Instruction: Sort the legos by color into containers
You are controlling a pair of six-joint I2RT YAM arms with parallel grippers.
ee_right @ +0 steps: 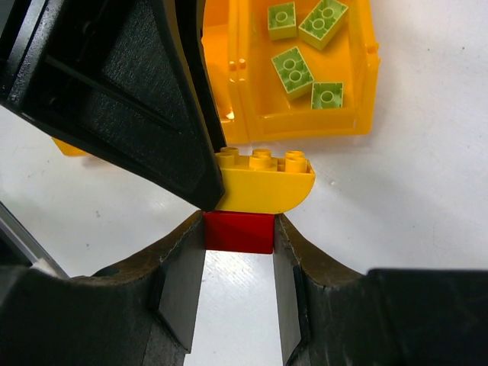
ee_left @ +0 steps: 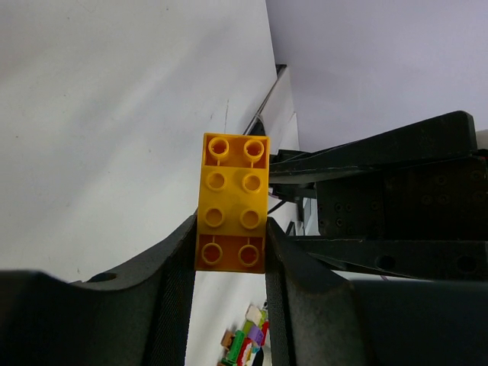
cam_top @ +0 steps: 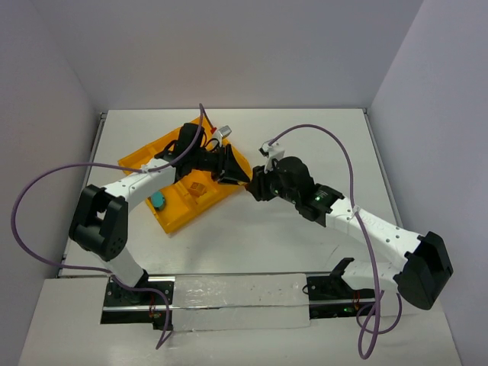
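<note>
My two grippers meet just off the right corner of the orange-yellow tray (cam_top: 137, 160). My left gripper (cam_top: 238, 177) is shut on a yellow brick (ee_left: 232, 202), whose studs face the left wrist camera between the fingers (ee_left: 231, 252). My right gripper (cam_top: 253, 183) is shut on a red brick (ee_right: 239, 231), which is stuck under that same yellow brick (ee_right: 267, 187). The pair hangs above the white table. In the right wrist view, several light green bricks (ee_right: 293, 69) lie in one tray compartment (ee_right: 236, 114). A teal brick (cam_top: 157, 200) and an orange brick (cam_top: 198, 189) lie in other compartments.
A multicoloured clump of bricks (ee_left: 248, 339) shows at the bottom of the left wrist view. The left arm stretches across the tray and hides some compartments. Grey walls enclose the white table (cam_top: 305, 244) on three sides. Purple cables loop beside both arms.
</note>
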